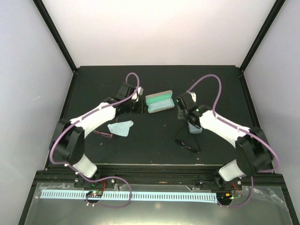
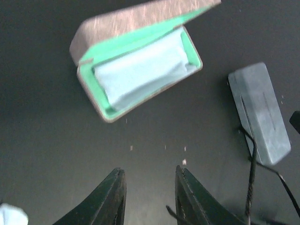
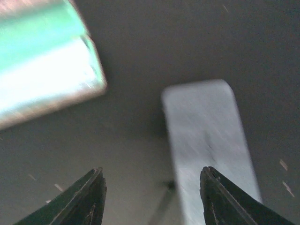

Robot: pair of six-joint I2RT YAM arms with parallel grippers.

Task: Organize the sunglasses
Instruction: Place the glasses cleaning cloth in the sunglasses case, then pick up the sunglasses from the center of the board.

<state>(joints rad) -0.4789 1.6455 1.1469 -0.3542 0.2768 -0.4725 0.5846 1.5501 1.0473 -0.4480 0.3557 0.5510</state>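
Sunglasses lay in two spots on the overhead view. The pink wire-framed pair sat well behind the left claw, back toward that arm's base and partly under its forearm. The black pair lay behind the right claw, just beside a blue-grey case. Between the two claws stood an open case with green lining, and a loose light blue cloth lay behind the left claw. From up there I couldn't tell how either claw's jaws stood.

On the left wrist camera, the left claw was parted by a narrow gap with nothing in it — only bare table showed between the fingers. Ahead of it and a little left lay the open case, lid tipped back, with a folded cloth filling it. Ahead and to the right sat the blue-grey case, closed and apart from the open one.

The right wrist camera was blurred, but I could see the right claw spread wide and empty. The blue-grey case lay just ahead, toward its right finger — the open case was ahead and left, cut off by the frame edge.
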